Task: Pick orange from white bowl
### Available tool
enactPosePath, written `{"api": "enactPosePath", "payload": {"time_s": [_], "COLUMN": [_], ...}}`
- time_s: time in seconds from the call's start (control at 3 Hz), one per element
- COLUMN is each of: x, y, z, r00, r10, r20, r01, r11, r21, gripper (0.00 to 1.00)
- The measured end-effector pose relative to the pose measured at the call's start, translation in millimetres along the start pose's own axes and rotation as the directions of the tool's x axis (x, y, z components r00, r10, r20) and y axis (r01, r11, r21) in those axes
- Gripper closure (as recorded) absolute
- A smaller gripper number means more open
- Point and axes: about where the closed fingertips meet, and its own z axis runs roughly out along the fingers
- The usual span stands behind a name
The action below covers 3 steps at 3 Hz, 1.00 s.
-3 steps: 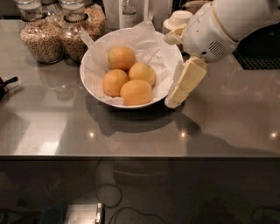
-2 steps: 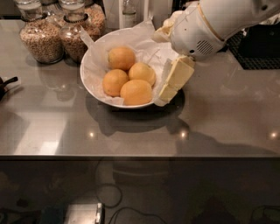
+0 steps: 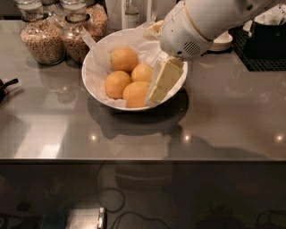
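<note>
The white bowl (image 3: 88, 84), wide and lined with crinkled white paper, stands on the grey counter at centre. Several yellow-orange oranges lie in it: one at the back (image 3: 124, 59), one in the middle (image 3: 142, 73), one at the left (image 3: 117, 84) and one at the front (image 3: 135, 94). My gripper (image 3: 154, 95), cream-coloured under the white arm, reaches in from the upper right above the bowl's right side. Its tip hovers above the front orange's right side and partly hides it. No orange is lifted.
Two glass jars of grain (image 3: 43, 39) (image 3: 77, 36) stand at the back left, close to the bowl. A bottle (image 3: 131, 13) stands behind. Small white dishes (image 3: 222, 41) and a black mat (image 3: 263, 53) are at the back right. A black object (image 3: 5, 87) pokes in at the left edge.
My gripper has moved left, from outside the bowl's right rim to above the bowl, not touching the front orange. The oranges and bowl have not moved.
</note>
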Motion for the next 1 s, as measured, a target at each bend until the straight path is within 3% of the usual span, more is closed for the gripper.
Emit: {"api": "enactPosePath", "payload": {"time_s": [0.33, 1.0], "x": [9.4, 23.2], "y": [-15.9, -104.7], "z": [13.7, 64.3], "r00": [0.996, 0.964], "r10": [0.032, 0.067], "r20": [0.079, 0.257], "r01": [-0.035, -0.102], "r11": [0.9988, 0.987], "r21": [0.034, 0.125], "gripper": [0.0, 0.0]}}
